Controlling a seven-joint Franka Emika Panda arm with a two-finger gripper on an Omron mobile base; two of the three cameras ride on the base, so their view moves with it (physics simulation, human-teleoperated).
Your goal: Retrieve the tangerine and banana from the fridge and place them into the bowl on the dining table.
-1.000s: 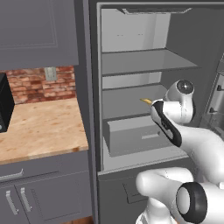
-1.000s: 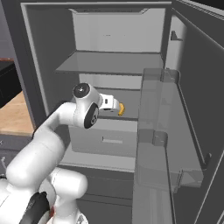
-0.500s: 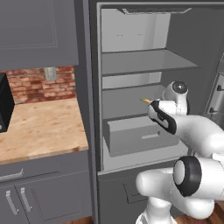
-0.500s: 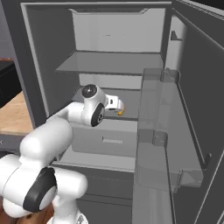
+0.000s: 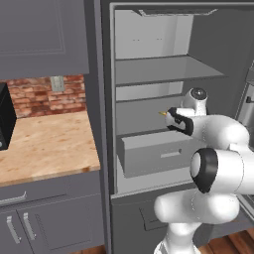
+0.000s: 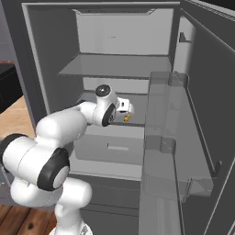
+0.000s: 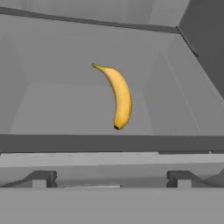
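The banana lies alone on a pale shelf inside the fridge, the shelf just above the drawer; seen from the hand it sits curved, stem end toward the back wall, blunt end toward the shelf's front edge; from the right base view a bit of it shows at the hand's nose; no tangerine can be made out on this shelf; the fridge door stands swung open to the right, its clear bins in front

The step in hand looks like the reach for the banana, the first fetch of the task; the gripper is at the mouth of that shelf, pointed in at the fruit, apart from it; the jaws stand wide, as far apart as they go, holding nothing and touching nothing; the two dark tips rise low in the hand view, with the banana between their lines but farther in

Next, I judge, the hand must push deeper over the shelf's front edge, bracket the banana across its slim middle, then close; the low shelf above leaves little room
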